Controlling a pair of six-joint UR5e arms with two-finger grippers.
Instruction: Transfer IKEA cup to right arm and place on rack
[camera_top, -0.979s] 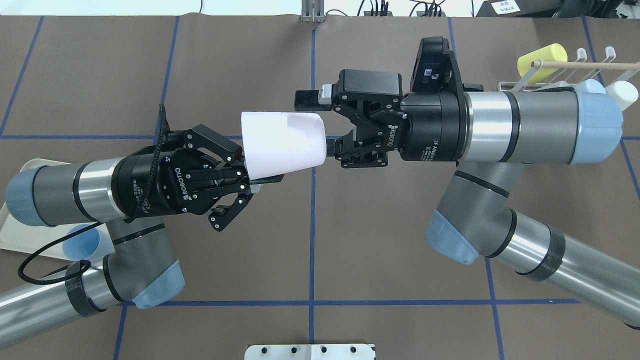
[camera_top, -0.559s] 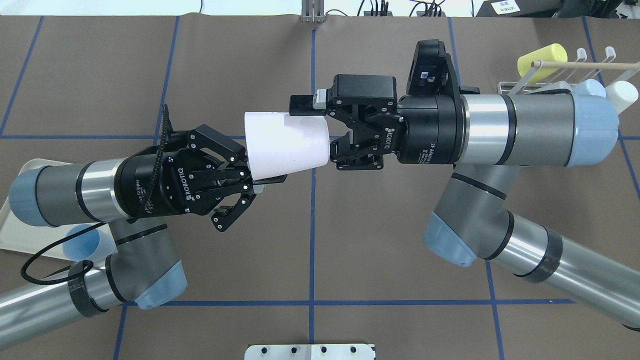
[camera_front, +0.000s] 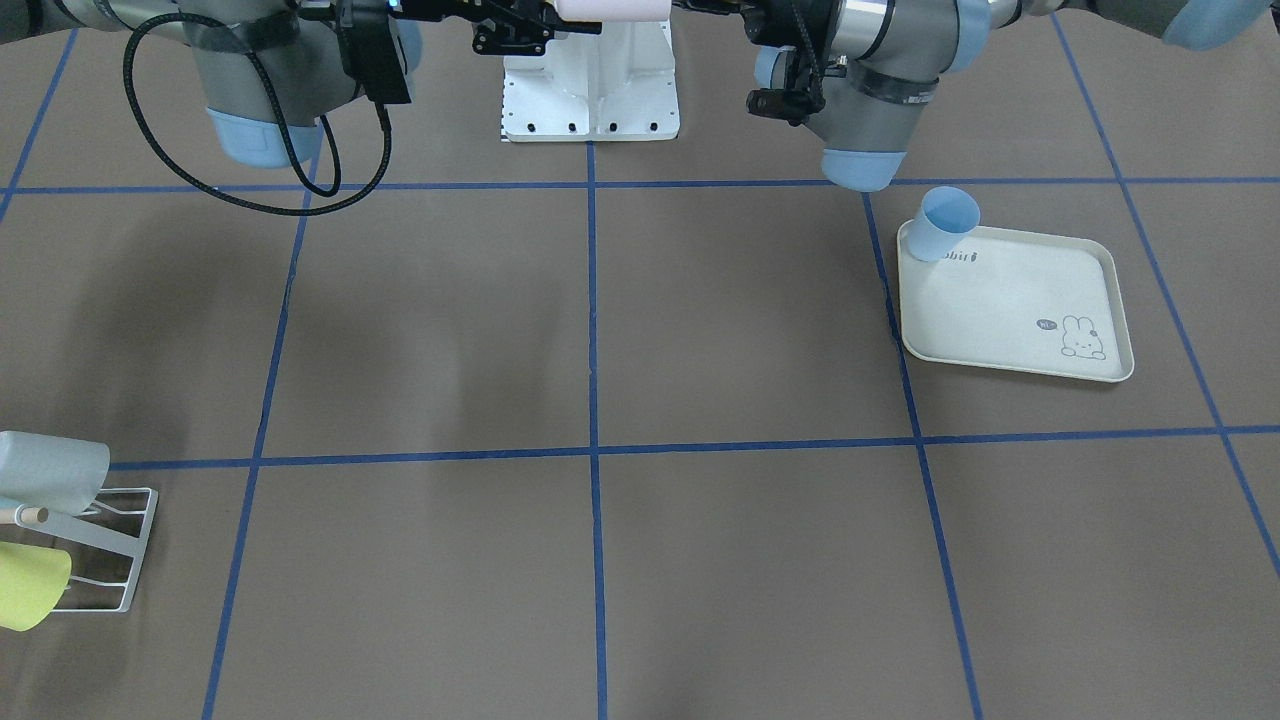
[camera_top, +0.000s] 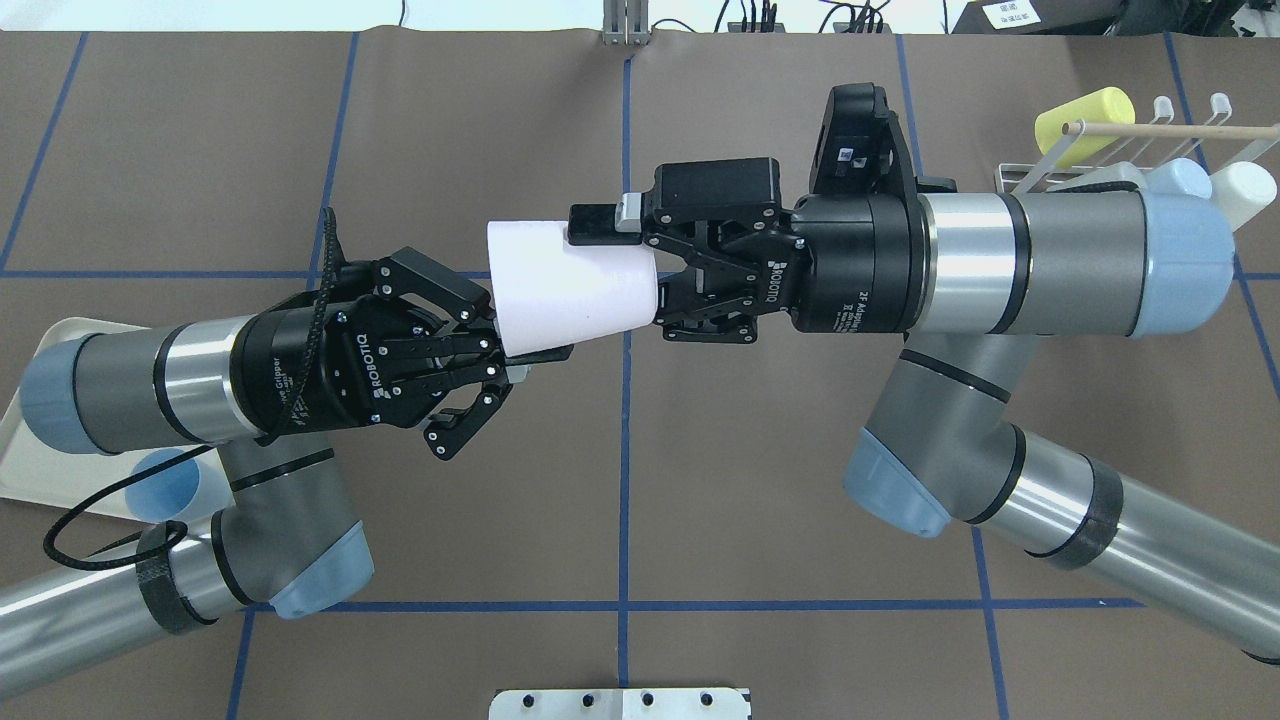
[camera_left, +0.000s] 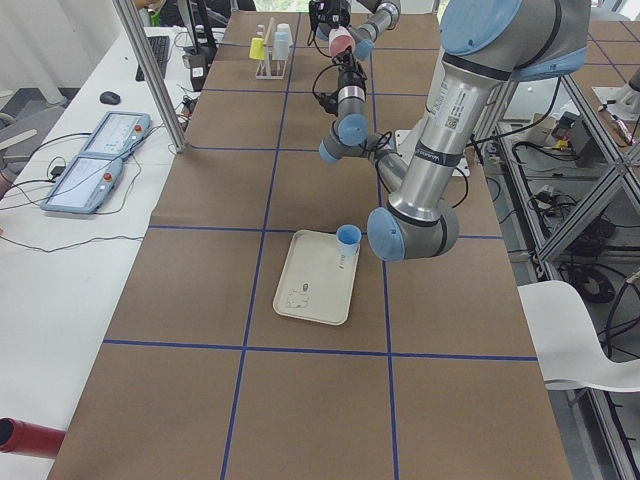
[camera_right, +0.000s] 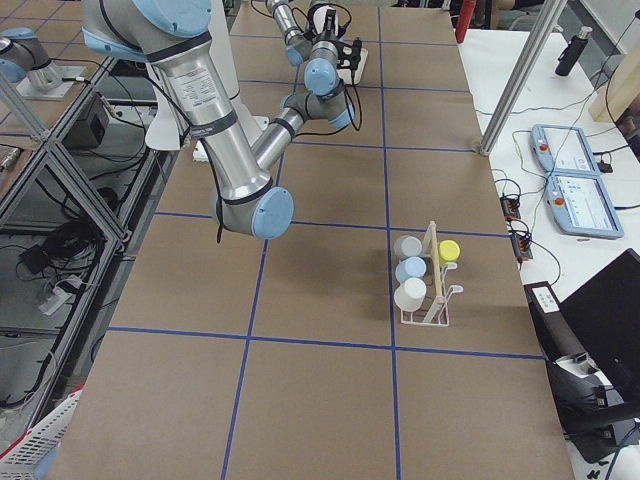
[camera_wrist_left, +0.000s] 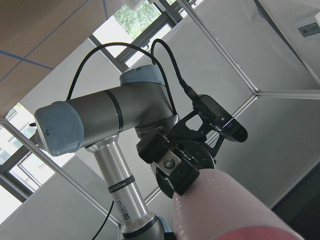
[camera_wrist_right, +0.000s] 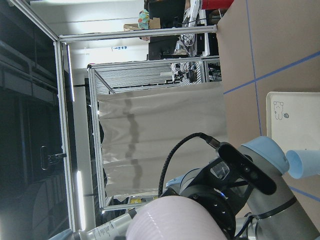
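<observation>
The IKEA cup (camera_top: 570, 285), white with a pinkish tint, is held on its side in mid-air above the table's middle. My left gripper (camera_top: 538, 357) is shut on the cup's rim wall at the wide end. My right gripper (camera_top: 625, 262) is open at the narrow bottom end. Its upper finger (camera_top: 595, 223) lies over the cup's side and its lower finger (camera_top: 667, 300) sits by the base. The cup (camera_wrist_left: 225, 210) fills the bottom of the left wrist view, and the cup (camera_wrist_right: 175, 220) shows low in the right wrist view. The white wire rack (camera_top: 1060, 160) stands at the far right.
The rack (camera_right: 432, 300) holds a yellow cup (camera_top: 1085, 110), a white cup (camera_top: 1245, 188) and others. A cream tray (camera_front: 1010, 310) with a rabbit drawing lies on my left side, with a blue cup (camera_front: 945, 222) standing at its corner. Blue tape lines grid the brown table.
My right gripper has moved left toward the cup; its upper finger now overlaps the cup's side. The left gripper and cup have shifted only slightly.
</observation>
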